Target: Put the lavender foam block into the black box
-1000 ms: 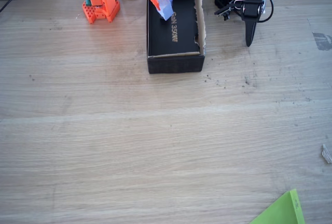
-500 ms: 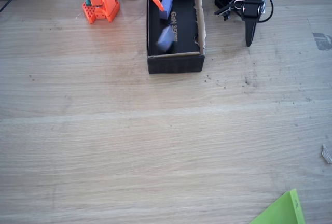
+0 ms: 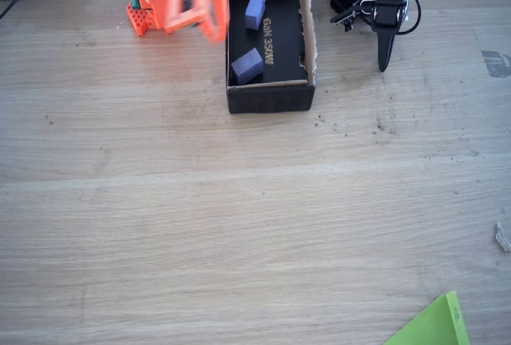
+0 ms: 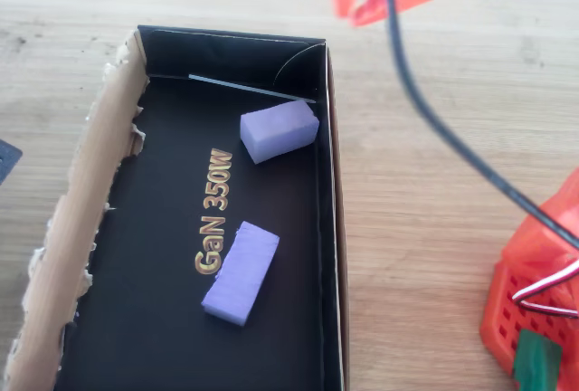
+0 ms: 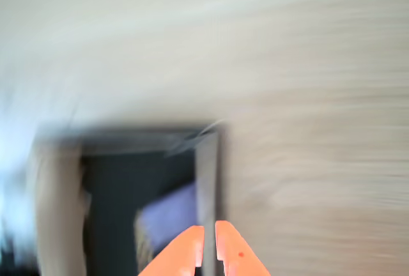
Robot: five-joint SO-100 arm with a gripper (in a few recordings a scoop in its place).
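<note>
Lavender foam block lies on the floor of the black box, near its end wall in the overhead view and just past the gold "GaN 350W" lettering; a second, slimmer foam block lies beside the lettering's other end. In the fixed view only one block is seen inside the box on the wooden worktop. Orange jaws are nearly closed and hold nothing, blurred above the box's right wall in the wrist view.
</note>
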